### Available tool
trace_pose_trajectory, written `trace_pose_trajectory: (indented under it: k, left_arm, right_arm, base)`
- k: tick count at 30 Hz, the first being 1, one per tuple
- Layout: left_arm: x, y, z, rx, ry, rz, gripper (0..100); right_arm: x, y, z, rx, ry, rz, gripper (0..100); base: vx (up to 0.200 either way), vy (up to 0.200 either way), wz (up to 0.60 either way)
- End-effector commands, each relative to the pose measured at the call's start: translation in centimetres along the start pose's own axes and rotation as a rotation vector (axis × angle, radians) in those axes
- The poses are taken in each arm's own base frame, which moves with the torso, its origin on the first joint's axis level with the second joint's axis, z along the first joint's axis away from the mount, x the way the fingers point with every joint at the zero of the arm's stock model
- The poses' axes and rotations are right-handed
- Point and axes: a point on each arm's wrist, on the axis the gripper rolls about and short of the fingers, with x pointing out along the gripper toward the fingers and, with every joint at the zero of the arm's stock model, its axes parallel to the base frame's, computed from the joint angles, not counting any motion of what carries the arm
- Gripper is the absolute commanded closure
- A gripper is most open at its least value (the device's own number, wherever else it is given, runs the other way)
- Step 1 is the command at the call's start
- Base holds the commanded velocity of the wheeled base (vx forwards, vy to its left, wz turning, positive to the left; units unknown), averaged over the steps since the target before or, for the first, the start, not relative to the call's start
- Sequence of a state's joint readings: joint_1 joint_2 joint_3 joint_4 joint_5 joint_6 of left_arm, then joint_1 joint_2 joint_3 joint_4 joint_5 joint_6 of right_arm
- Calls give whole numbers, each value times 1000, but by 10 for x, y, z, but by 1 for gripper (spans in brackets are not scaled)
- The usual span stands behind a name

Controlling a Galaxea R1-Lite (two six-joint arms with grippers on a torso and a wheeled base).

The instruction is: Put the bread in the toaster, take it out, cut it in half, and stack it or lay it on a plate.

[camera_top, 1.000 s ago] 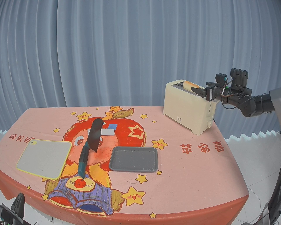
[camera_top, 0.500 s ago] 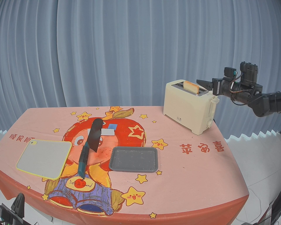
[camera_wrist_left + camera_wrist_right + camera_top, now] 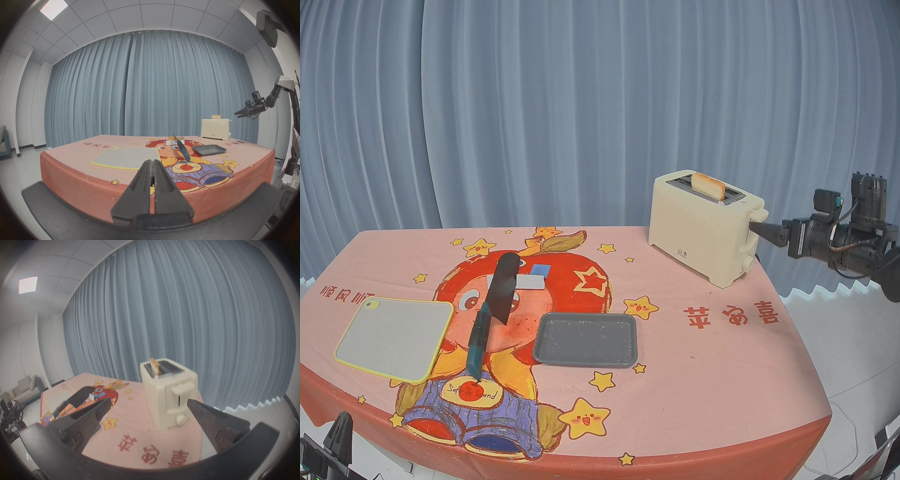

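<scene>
The bread (image 3: 708, 185) shows its browned top edge and part of its pale face above the toaster (image 3: 700, 234); the rest sits hidden in the slot. At the right edge of the head view the right arm (image 3: 856, 240) is cut off past its wrist. That view cannot settle whether the right gripper (image 3: 769, 229) touches the toaster's lever (image 3: 758, 214). In the lower left corner the left gripper (image 3: 339, 432) is cropped by the bottom edge. The knife (image 3: 487, 315) blade covers part of a small white and blue block (image 3: 532, 278), too small to identify.
</scene>
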State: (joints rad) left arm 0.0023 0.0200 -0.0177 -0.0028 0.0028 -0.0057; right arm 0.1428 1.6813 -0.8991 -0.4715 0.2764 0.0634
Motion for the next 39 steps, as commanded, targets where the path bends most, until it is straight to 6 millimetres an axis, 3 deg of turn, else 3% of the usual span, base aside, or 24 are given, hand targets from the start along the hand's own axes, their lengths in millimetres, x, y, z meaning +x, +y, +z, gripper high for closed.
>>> trace_pose_trajectory:
  k: [1, 8, 11, 12, 25, 39]
  left_arm:
    - [1, 0, -5, 0, 19, 1, 100]
    - [1, 0, -5, 1, 19, 0, 100]
    - [1, 0, -5, 0, 19, 0, 100]
    - [1, 0, -5, 0, 20, 0, 100]
    - [1, 0, -5, 0, 19, 0, 100]
    - [1, 0, -5, 0, 20, 0, 100]
  right_arm:
    - [-22, -2, -21, 34, 50, -18, 0]
    - [-17, -21, -38, 77, 83, -65, 0]
    - [-6, -25, -43, 65, 50, -64, 0]
    - [-3, -26, -44, 61, 39, -62, 100]
    - [44, -42, -73, 54, 3, -65, 100]
    - [74, -60, -99, 104, 71, -81, 100]
  base:
    - [0, 0, 0]
    - [0, 0, 0]
    - [0, 0, 0]
    - [0, 0, 0]
    - [0, 0, 0]
    - [0, 0, 0]
